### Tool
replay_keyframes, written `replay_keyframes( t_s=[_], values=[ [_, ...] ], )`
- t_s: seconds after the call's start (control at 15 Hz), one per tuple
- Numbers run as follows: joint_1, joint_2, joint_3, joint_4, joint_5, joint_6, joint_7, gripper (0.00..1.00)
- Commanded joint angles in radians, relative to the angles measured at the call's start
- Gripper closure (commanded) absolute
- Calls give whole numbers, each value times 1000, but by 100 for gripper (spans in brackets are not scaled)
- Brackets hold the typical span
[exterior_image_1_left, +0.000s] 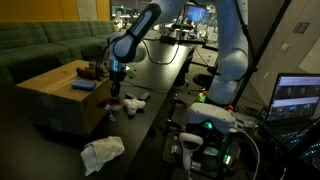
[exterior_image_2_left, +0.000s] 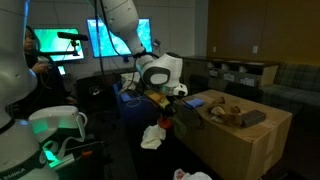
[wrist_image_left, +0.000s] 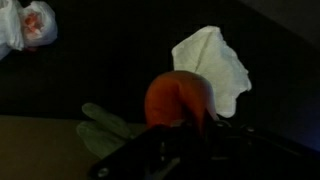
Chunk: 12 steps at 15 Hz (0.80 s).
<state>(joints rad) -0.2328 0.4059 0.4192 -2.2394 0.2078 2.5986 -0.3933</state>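
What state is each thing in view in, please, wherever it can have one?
gripper: shut on the orange toy.
orange toy: held at the fingertips.
white cloth: crumpled, lying on the dark table.
monitor: switched on.

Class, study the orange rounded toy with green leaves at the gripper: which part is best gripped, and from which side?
Grip the orange rounded toy across its orange body, from above, as the gripper seems to now, jaws shut. The body is compact and rounded; the green leaves trail limply sideways and could slip.
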Motion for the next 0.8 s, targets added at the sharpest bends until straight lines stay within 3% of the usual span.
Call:
replay_keyframes(
  t_s=[0.0,0.33,0.73],
  values=[
    [5,-159,7,-31,138,-136,-130,98],
    [100,-315,-88,-8,197,-256,-189,98],
    [231,-330,-197,109,114,-206,-136,98]
  ],
)
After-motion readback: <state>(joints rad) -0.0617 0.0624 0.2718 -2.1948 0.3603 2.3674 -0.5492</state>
